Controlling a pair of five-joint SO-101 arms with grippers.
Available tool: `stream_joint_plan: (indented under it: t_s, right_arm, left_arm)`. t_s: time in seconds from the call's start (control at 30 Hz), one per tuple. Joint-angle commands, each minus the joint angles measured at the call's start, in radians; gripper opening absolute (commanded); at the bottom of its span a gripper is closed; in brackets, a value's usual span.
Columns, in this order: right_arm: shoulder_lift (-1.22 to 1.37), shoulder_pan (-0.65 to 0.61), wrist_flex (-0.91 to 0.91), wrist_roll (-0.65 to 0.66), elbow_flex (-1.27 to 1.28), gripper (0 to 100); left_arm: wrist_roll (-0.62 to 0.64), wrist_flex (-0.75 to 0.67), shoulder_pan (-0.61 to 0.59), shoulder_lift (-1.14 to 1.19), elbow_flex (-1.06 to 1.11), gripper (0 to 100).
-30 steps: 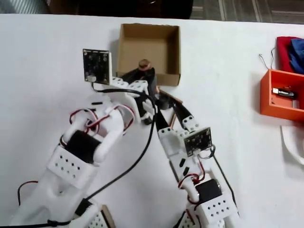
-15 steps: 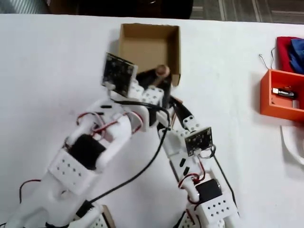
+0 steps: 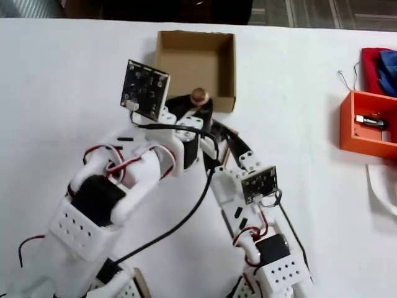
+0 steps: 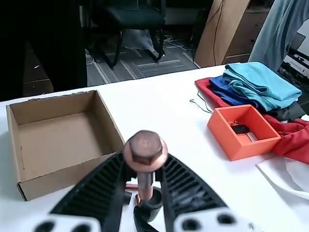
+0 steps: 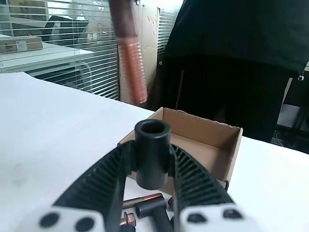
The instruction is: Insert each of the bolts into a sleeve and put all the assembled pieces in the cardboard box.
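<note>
My left gripper is shut on a copper bolt, hex head up and shaft pointing down. In the high view that bolt hangs at the near edge of the cardboard box. My right gripper is shut on a black sleeve, held upright with its bore facing up. The bolt's threaded end hangs above and to one side of the sleeve, apart from it. From the left wrist, the sleeve shows just below the bolt's tip. The box looks empty.
A loose bolt and a loose sleeve lie on the table below the right gripper. An orange bin and folded clothes sit at the far right. The arms cross closely in front of the box.
The left arm swung the bolt right along the box's near edge, then back left and slightly nearer. The right arm kept still with the sleeve.
</note>
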Motion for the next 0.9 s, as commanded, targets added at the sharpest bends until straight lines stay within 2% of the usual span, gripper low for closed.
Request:
stream_joint_plan:
  t_s: [0.0, 0.17, 0.6, 0.87]
  right_arm:
    - [0.001, 0.008, -0.021, -0.006, 0.011, 2.1]
    - [-0.004, 0.008, -0.021, -0.006, 0.011, 2.1]
    - [-0.005, 0.010, -0.021, -0.006, 0.011, 2.1]
    - [-0.005, 0.010, -0.021, -0.006, 0.011, 2.1]
  left_arm:
    - [0.000, 0.000, 0.000, -0.028, -0.054, 3]
    - [0.000, 0.003, 0.040, -0.026, -0.054, 3]
    - [-0.005, -0.017, 0.040, 0.084, -0.065, 3]
    - [-0.006, -0.023, 0.040, 0.092, 0.025, 3]
